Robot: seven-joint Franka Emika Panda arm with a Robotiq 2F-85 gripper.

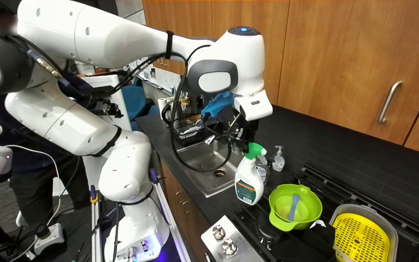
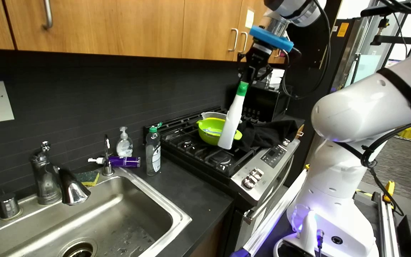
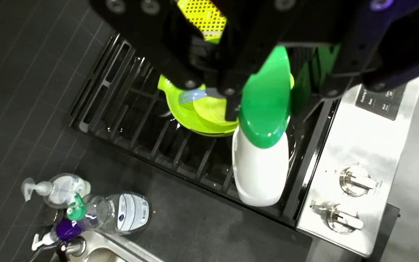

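While the white spray bottle (image 3: 262, 174) hangs tilted in the air over the sink-side end of the gas stove (image 3: 362, 153), I have it by its green trigger head (image 3: 267, 112). I judge it stiff, smooth plastic, hard to break but apt to slip, since the head is glossy and rounded. Its opaque body hides any liquid, so I cannot tell whether it is heavy or light; whatever weight there is hangs below my hold and may make it swing. The neck (image 1: 248, 163) just under the head looks to me the surest place to take it, the sides of the head the next best.

My gripper (image 3: 266, 96) is drawn in to about the head's thickness, a finger (image 3: 231, 82) on either side of the green plastic; how hard they press, I cannot see. Near the bottle, a lime-green bowl (image 1: 282, 193) with a blue-grey utensil (image 1: 294, 207) in it sits on the stove; an exterior view shows a gap between the two. A clear dish-soap bottle (image 3: 133, 213) stands on the counter (image 3: 209, 233) beside the sink (image 2: 152, 196).
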